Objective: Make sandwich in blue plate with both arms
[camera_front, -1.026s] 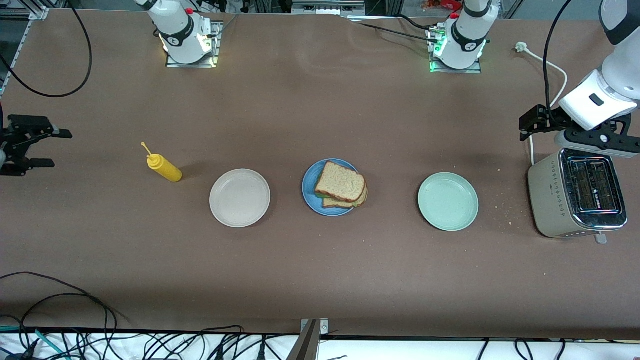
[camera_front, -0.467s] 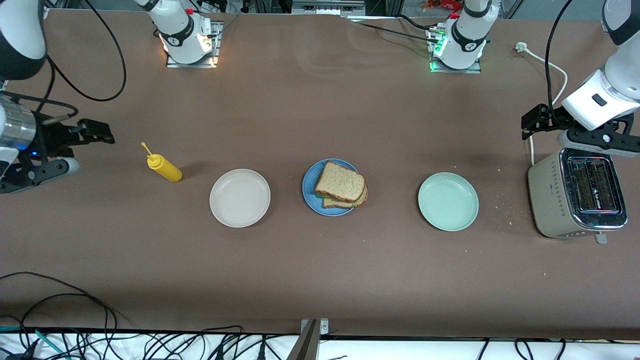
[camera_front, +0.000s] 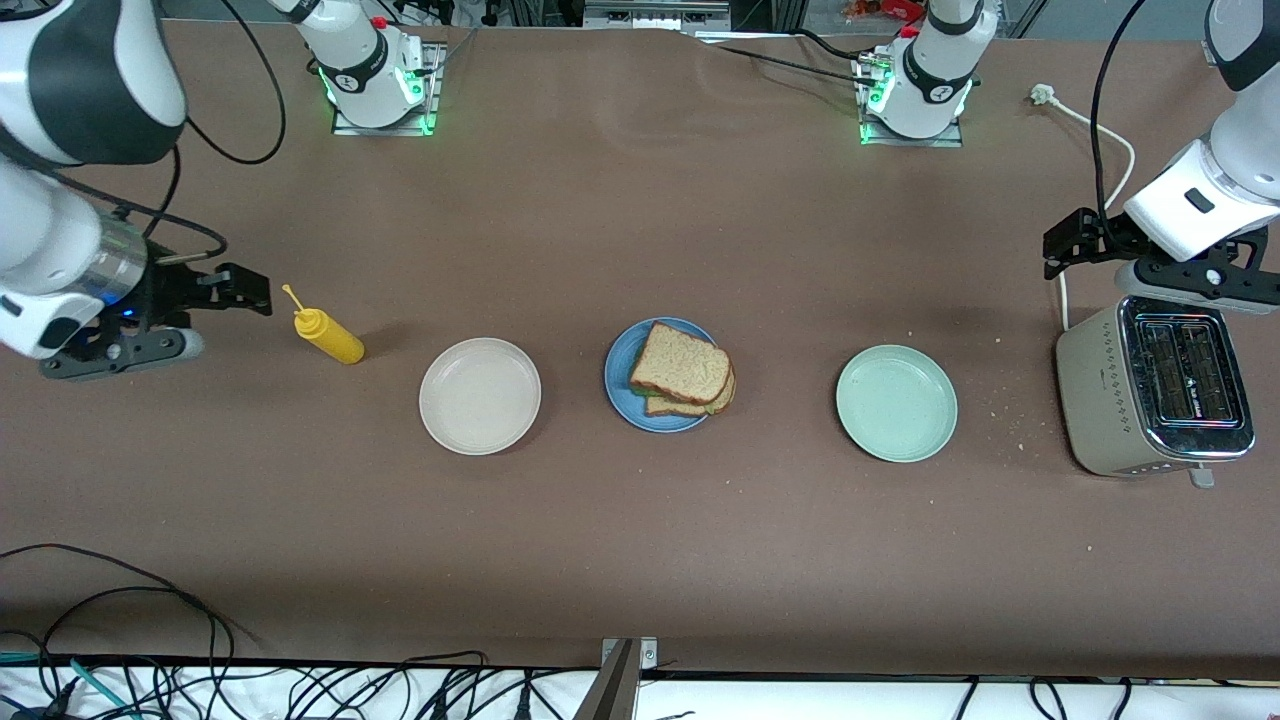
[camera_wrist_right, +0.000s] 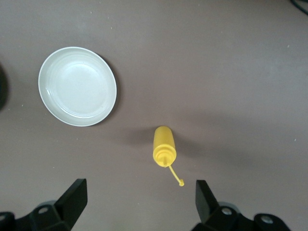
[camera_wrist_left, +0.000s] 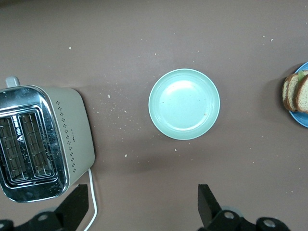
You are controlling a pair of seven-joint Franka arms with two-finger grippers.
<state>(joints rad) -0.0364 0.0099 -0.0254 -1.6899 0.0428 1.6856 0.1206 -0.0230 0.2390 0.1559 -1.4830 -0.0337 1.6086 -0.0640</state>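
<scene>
left jaws (camera_wrist_left: 139, 207) wide, empty | right jaws (camera_wrist_right: 139, 202) wide, empty | sandwich (camera_front: 683, 370) on blue plate (camera_front: 622, 380)

No readable text anywhere.
Toaster (camera_front: 1150, 395) had a small dark mark on its side & something tiny btw the slots, both illegible. Right arm's base (camera_front: 365, 65) & left arm's base (camera_front: 925, 75) each carried a round black logo, too small to make out. No nos. or signs seen.

The right claw (camera_wrist_right: 139, 202), its fingers spread wide, hangs over a yellow squeeze bottle (camera_wrist_right: 164, 146) near the beige plate (camera_wrist_right: 77, 86).
</scene>
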